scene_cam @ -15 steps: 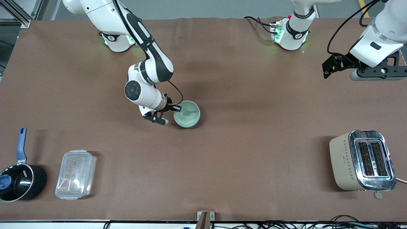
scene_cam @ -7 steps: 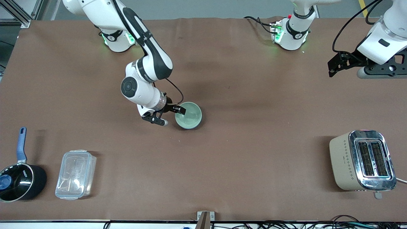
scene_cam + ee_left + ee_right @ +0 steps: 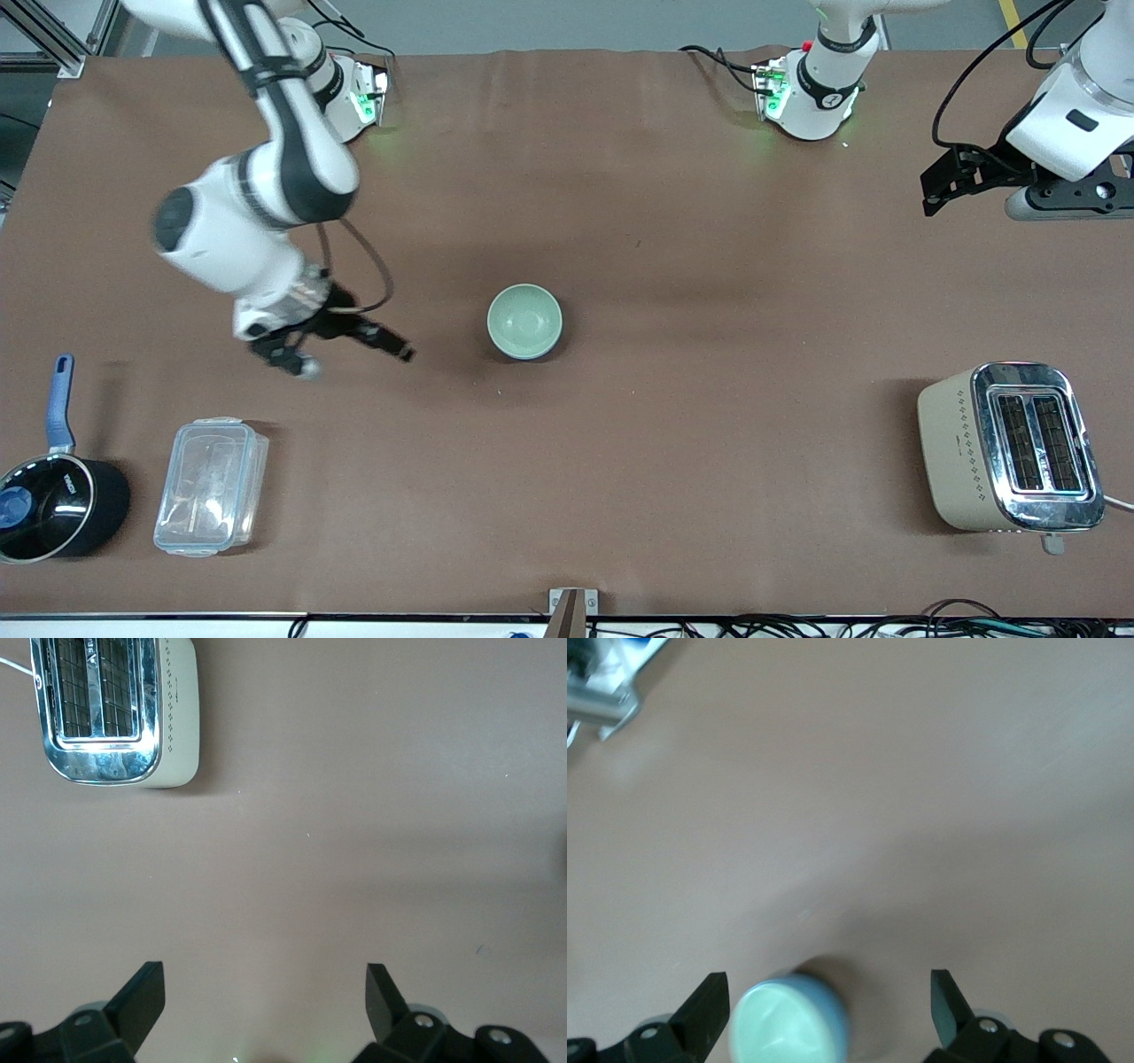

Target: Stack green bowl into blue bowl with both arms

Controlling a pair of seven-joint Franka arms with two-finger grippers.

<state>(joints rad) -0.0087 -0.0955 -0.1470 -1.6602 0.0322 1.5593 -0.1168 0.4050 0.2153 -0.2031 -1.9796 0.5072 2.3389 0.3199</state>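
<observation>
Right gripper [image 3: 350,341] open, empty, mid-left of frame, apart from green bowl [image 3: 524,319] nested in blue bowl [image 3: 833,1014]; left gripper [image 3: 941,182] open, upper-right edge.

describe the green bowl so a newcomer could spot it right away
Start at the middle of the brown table, well away from the toaster and the saucepan. The green bowl sits there, nested in the blue bowl. It is the only pale mint, round thing.

blue bowl [image 3: 530,351] mostly hidden under green bowl [image 3: 524,319], right arm [image 3: 252,226] motion-blurred
</observation>
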